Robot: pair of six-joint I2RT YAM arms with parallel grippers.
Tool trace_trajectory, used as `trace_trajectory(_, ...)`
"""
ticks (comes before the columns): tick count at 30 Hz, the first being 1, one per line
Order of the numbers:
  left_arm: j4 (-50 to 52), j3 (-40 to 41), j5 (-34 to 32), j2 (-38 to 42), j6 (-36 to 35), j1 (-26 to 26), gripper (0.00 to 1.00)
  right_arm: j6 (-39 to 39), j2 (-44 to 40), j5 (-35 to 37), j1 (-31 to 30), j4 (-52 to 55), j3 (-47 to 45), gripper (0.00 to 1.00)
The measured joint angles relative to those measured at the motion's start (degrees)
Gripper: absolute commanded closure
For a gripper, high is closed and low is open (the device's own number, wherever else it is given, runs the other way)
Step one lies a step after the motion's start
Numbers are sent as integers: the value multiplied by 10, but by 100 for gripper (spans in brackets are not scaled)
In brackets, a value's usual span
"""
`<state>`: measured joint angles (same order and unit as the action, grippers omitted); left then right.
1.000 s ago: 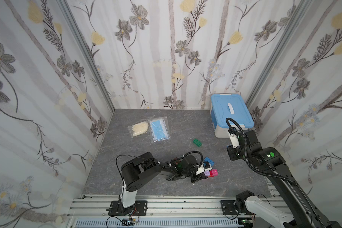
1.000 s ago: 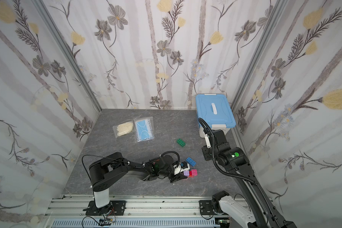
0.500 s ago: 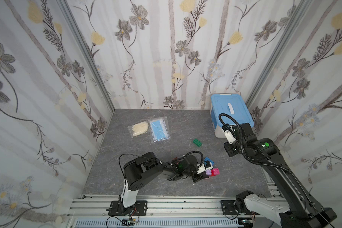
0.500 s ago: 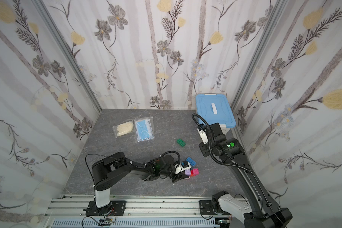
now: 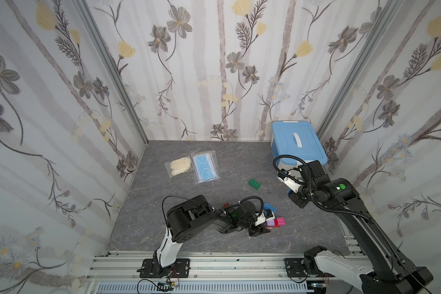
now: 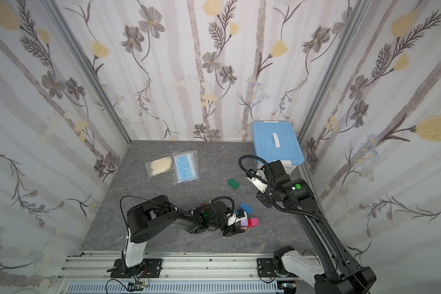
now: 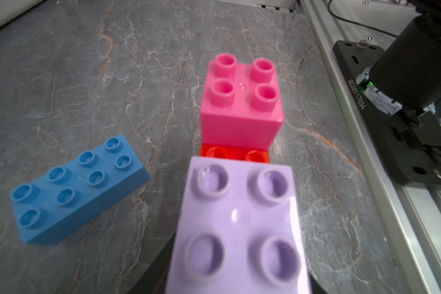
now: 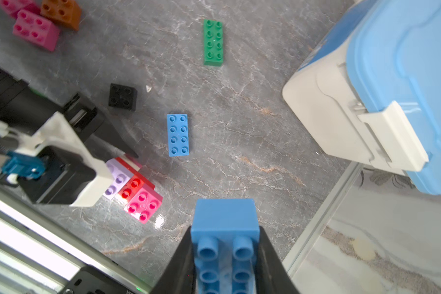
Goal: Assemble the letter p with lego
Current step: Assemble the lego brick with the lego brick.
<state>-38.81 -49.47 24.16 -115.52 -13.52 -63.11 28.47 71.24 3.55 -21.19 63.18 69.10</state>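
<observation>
The lego lies near the table's front. A lavender brick (image 7: pixel 239 224) and a pink brick (image 7: pixel 242 101) sit on a red brick (image 7: pixel 234 154). The fingers of my left gripper (image 5: pixel 261 225) flank the lavender brick; I cannot see whether they press on it. A loose blue brick (image 5: pixel 270 206) lies just behind them, and a green brick (image 5: pixel 254 183) lies farther back. My right gripper (image 8: pixel 225 229) hangs above the table's right side, shut on another blue brick (image 8: pixel 224 244). A black brick (image 8: pixel 122 96), a pink brick (image 8: pixel 35 29) and an orange brick (image 8: pixel 61 11) show beyond the left gripper.
A white box with a blue lid (image 5: pixel 297 142) stands in the back right corner, close behind the right arm. Two clear bags (image 5: pixel 205 168) (image 5: pixel 180 166) lie at the back left. A metal rail (image 5: pixel 214 264) runs along the front edge. Papered walls close in three sides.
The right arm has swung a little left, toward the table's middle, carrying the blue brick. The left arm has stayed at the lavender brick.
</observation>
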Motion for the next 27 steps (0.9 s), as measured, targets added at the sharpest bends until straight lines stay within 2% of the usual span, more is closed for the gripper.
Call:
trace_trajectory(8,-8,8,0,0,-2,1,40,114,38,-70,0,30,0,100)
trace_trajectory(21,-76,22,30,-1,2,8,40,179,20,-117,1,28,-61,100)
trace_trajectory(27,-105,17,43,-15,11,8,39,200,31,-126,5,28,-62,100)
